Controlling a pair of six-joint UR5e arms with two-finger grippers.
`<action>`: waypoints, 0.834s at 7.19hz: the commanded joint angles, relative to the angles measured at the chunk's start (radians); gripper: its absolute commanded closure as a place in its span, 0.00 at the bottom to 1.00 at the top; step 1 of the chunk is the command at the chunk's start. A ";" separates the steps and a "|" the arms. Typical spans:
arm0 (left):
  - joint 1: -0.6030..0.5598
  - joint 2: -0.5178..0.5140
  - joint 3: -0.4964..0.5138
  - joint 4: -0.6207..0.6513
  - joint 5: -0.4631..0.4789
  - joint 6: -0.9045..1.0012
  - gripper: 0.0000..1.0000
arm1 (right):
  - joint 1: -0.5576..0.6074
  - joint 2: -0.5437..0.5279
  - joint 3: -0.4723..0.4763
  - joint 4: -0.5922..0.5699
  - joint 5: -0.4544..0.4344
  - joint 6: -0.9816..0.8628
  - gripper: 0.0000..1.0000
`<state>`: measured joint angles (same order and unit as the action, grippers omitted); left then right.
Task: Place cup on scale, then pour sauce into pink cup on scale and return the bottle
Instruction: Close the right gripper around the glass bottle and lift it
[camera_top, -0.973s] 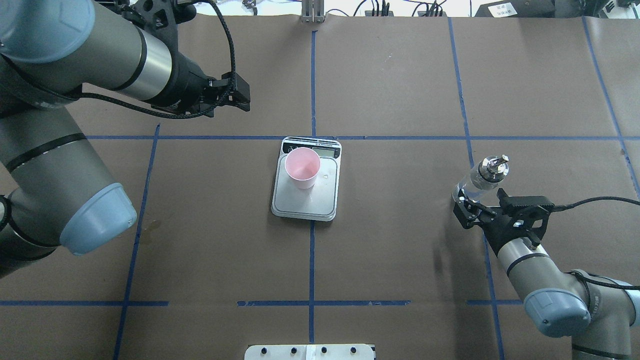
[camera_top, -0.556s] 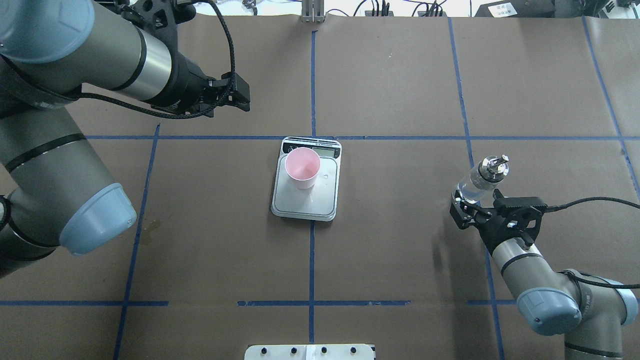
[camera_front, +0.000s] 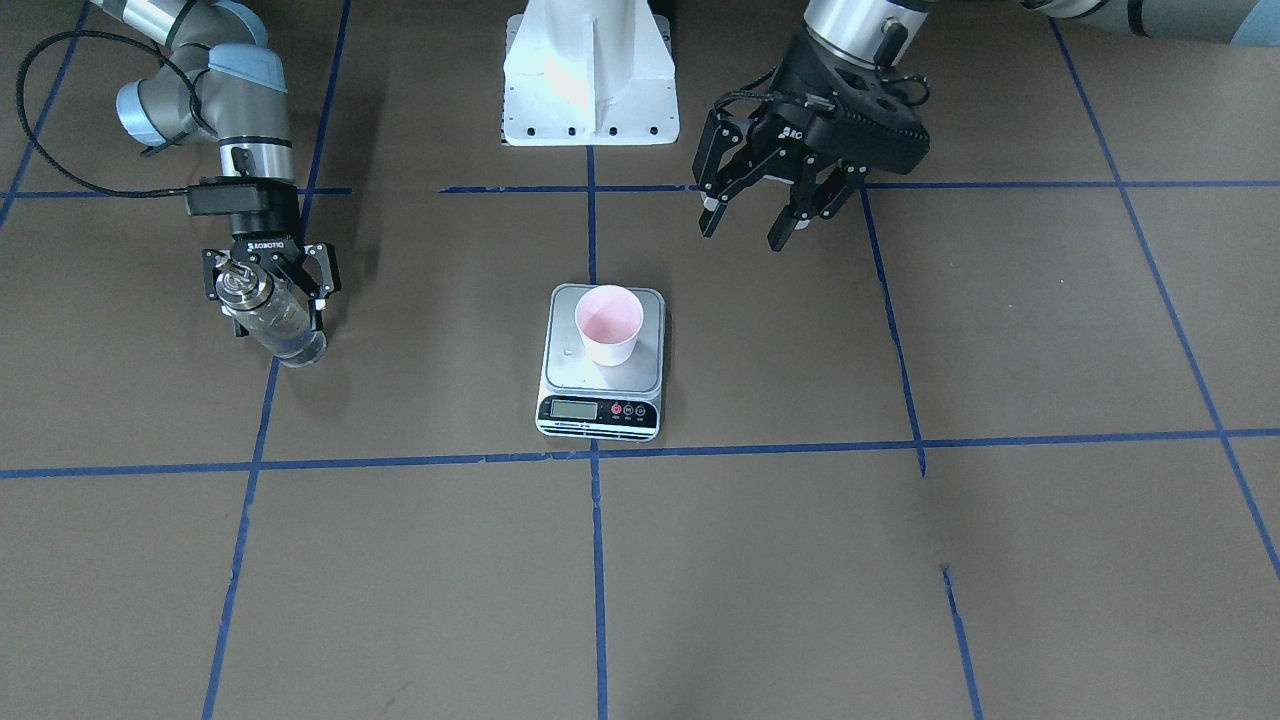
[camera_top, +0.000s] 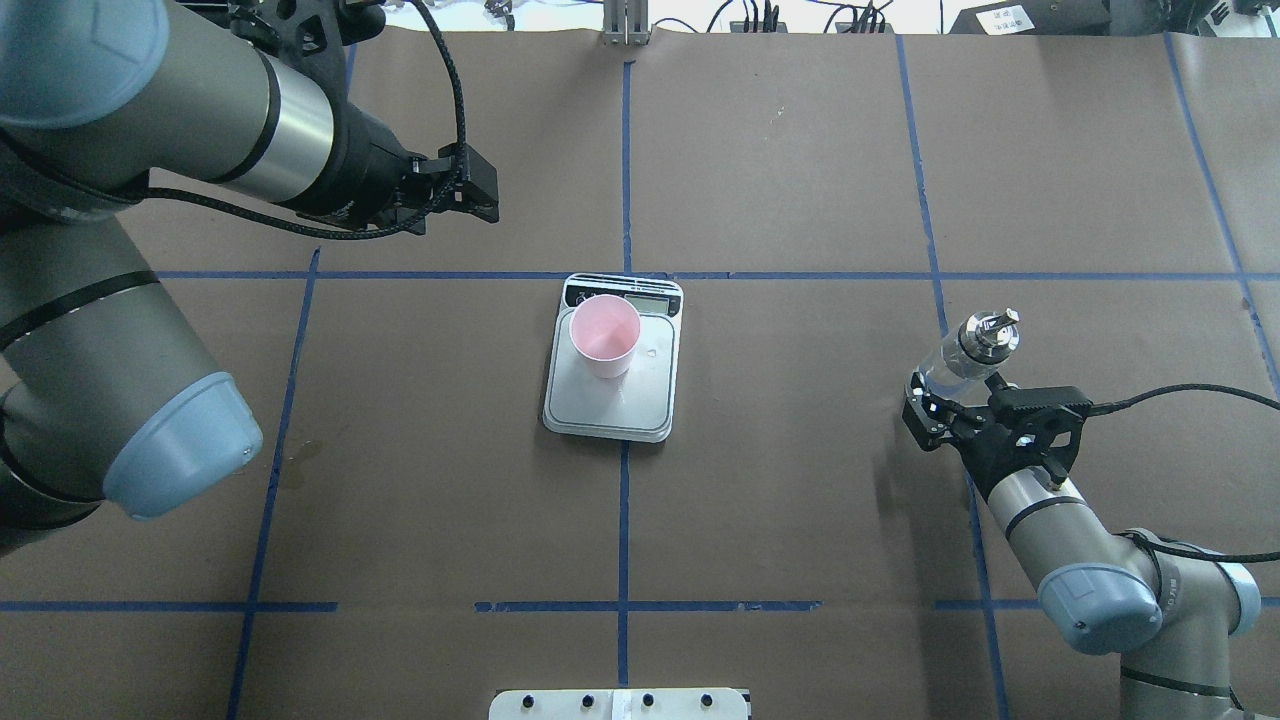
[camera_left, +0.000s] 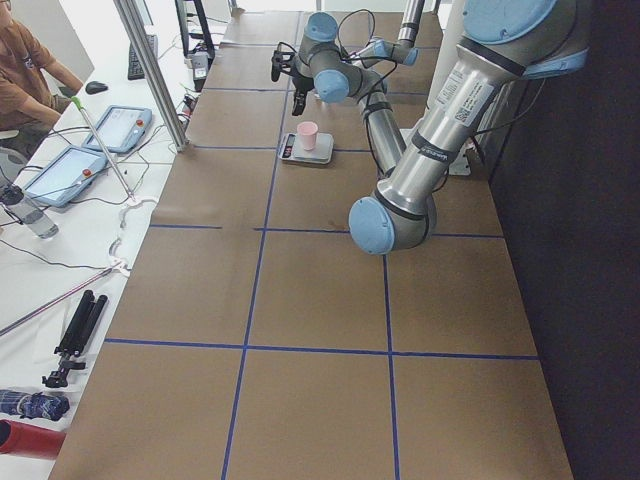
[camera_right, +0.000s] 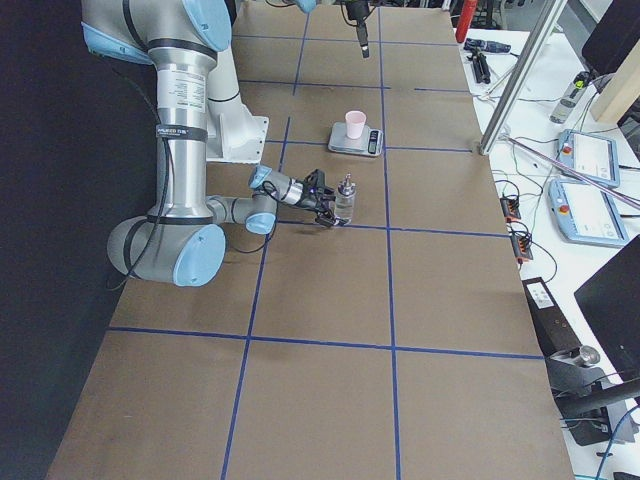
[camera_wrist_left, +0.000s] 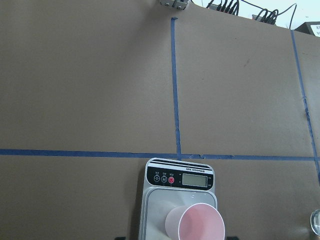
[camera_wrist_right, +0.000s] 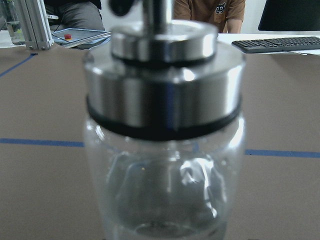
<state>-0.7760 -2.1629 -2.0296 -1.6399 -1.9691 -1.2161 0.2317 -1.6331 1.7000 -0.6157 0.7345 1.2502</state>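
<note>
- R arm low, forearm reaching out nearly level w/ table; right gripper (camera_front: 277, 328) has jaws spread wide either side of the bottle (camera_front: 283, 322), not clamped.
- Bottle upright on table (camera_front: 900, 560), well apart from scale (camera_front: 598, 410), on robot's right.
- L arm up high; left gripper (camera_front: 745, 232) wide open, empty, fingers angled down.
- Cup (camera_front: 609, 322) upright on scale platform.

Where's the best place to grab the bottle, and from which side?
Take the bottle by the glass below its cap, coming in slanted down from the robot's side, as the right gripper sits. It stands upright, and its straight round wall suits a pinch better than the spout.
</note>
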 joint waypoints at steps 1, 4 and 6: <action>0.001 0.002 -0.001 0.000 0.001 0.000 0.27 | 0.001 0.010 -0.013 0.039 -0.001 -0.025 0.15; 0.000 0.002 -0.003 0.000 0.001 0.000 0.27 | 0.005 0.021 -0.014 0.039 -0.024 -0.060 0.40; 0.001 0.006 -0.003 0.000 0.001 -0.002 0.27 | 0.046 0.063 -0.011 0.036 -0.033 -0.162 0.91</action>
<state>-0.7756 -2.1600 -2.0322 -1.6398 -1.9675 -1.2168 0.2503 -1.6025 1.6871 -0.5783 0.7084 1.1667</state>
